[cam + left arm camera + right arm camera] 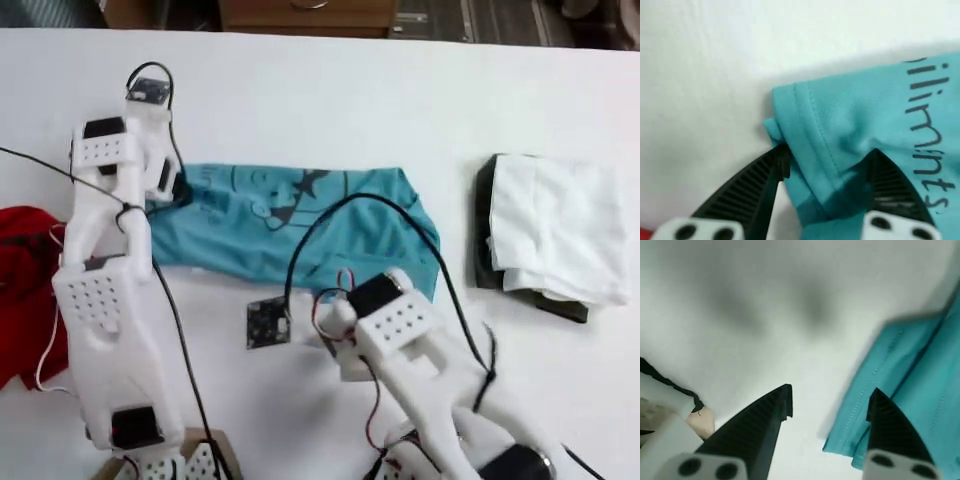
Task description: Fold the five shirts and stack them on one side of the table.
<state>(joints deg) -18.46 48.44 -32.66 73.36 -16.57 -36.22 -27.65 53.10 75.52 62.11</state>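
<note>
A teal shirt (300, 225) with dark print lies spread across the middle of the white table (330, 100). My left gripper (172, 190) is at the shirt's left end. In the left wrist view it (827, 170) stands open, with the hemmed corner of the teal shirt (850, 125) between its black fingers (757, 187). My right gripper (830, 400) is open just over the bare table, and the teal shirt's lower hem (875, 390) lies beside one finger (890, 427). A red shirt (25, 265) lies crumpled at the left edge.
At the right sits a stack of folded shirts, a white one (550, 230) on top of a dark one (487, 240). Black cables (400, 215) cross over the teal shirt. Wooden furniture (305, 15) stands beyond the far edge.
</note>
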